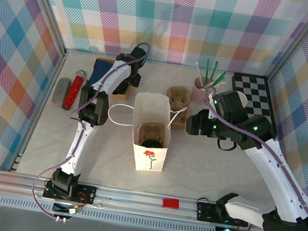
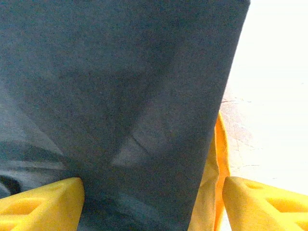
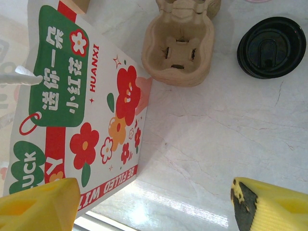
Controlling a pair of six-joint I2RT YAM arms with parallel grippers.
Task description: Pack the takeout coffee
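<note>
A round black lid (image 3: pixel 271 47) sits on the table in the right wrist view, seen from above, so I cannot tell whether a green cup is under it. The white paper bag (image 1: pixel 151 132) stands open mid-table, its flowered side (image 3: pixel 86 106) close to my right gripper. Inside the bag are a brown insert and something dark and round (image 1: pixel 150 144). My right gripper (image 1: pixel 191 121) (image 3: pixel 154 202) hangs open just right of the bag, nothing between its fingers. My left gripper (image 1: pixel 128 85) (image 2: pixel 153 202) is open at the back, its fingers straddling a blue-and-yellow pad (image 2: pixel 144 96).
A cardboard cup carrier (image 1: pixel 177 98) (image 3: pixel 178 48) lies behind the bag. A pink cup of green straws (image 1: pixel 200 88) and a checkerboard (image 1: pixel 252 93) are at the back right. A red cylinder (image 1: pixel 76 88) and a grey object (image 1: pixel 61 90) lie at the left wall.
</note>
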